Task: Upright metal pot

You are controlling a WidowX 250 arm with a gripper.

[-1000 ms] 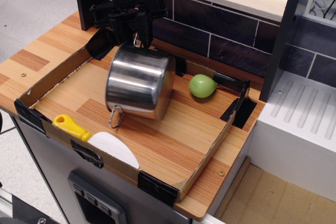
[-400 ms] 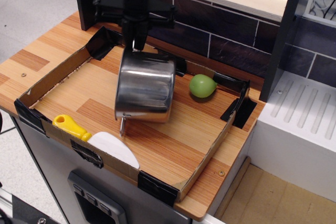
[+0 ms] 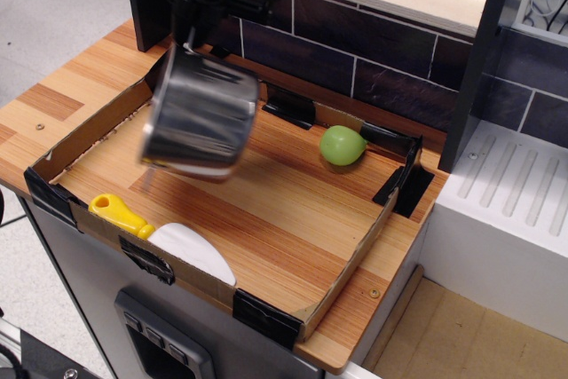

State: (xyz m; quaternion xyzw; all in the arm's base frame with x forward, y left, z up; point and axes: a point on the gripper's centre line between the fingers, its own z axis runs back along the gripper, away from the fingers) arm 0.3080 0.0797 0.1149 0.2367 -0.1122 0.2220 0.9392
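Observation:
The metal pot [image 3: 201, 117] is shiny steel and motion-blurred. It hangs in the air over the left part of the cardboard tray [image 3: 351, 259], tilted, with its bottom toward the right. My gripper [image 3: 190, 42] is dark and sits right above the pot at the top left. It is shut on the pot's upper wire handle. The lower handle shows only as a faint blur below the pot.
A green fruit [image 3: 342, 145] lies at the tray's back right. A spatula with a yellow handle [image 3: 120, 214] and white blade [image 3: 192, 249] lies on the tray's front wall. A dark tiled wall [image 3: 373, 55] runs behind. A white unit [image 3: 506, 219] stands to the right.
The pot has been lifted off the tray floor and swung left and up with the gripper. Its lower handle no longer touches the wood.

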